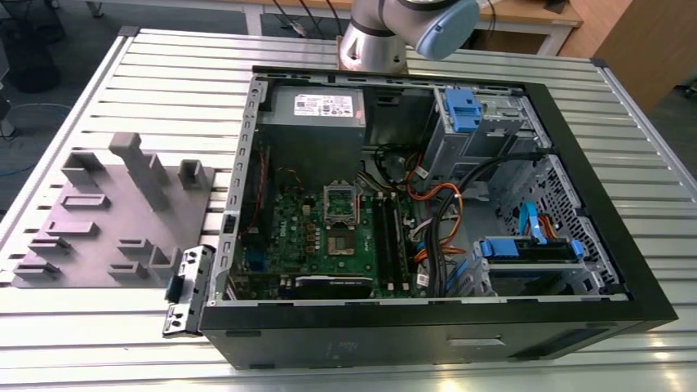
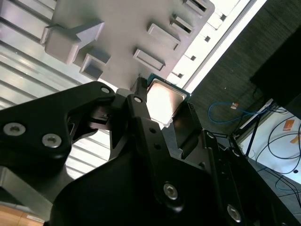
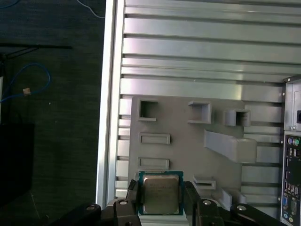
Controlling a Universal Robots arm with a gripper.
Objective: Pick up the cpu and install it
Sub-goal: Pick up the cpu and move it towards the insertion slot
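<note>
Two fingers point(image 3: 133, 197) of my gripper point(image 3: 162, 201) are closed on the cpu point(image 3: 161, 192), one on each of two opposite edges. That shows in both wrist views. The chip hangs in the air above the grey tray point(image 3: 188, 141), clear of its blocks and pockets.

I judge the step in hand to be the carry. To do it well I should press only on the thin edges, hard enough that the chip cannot slip but no harder. It should stay flat, and nothing should brush its underside. Any tilt in my hold would count against me at the socket, so I want both pads seated squarely.

The cpu lies flat between the fingers with its shiny metal top toward my wrist cameras and its underside toward the tray. It is close to square, so it has no real long axis. In the first wrist view its edges run parallel to the tray's edges and to the slats of the metal table point(image 3: 188, 61). I cannot tell which corner carries the orientation mark.

Beyond the tray, in the exterior view, the open computer case point(image 1: 248, 163) stands on the same table, just beside the tray point(image 1: 109, 220). The dark socket point(image 1: 341, 204) with its silver frame sits on the green board inside, well apart from where I hold the chip.
</note>
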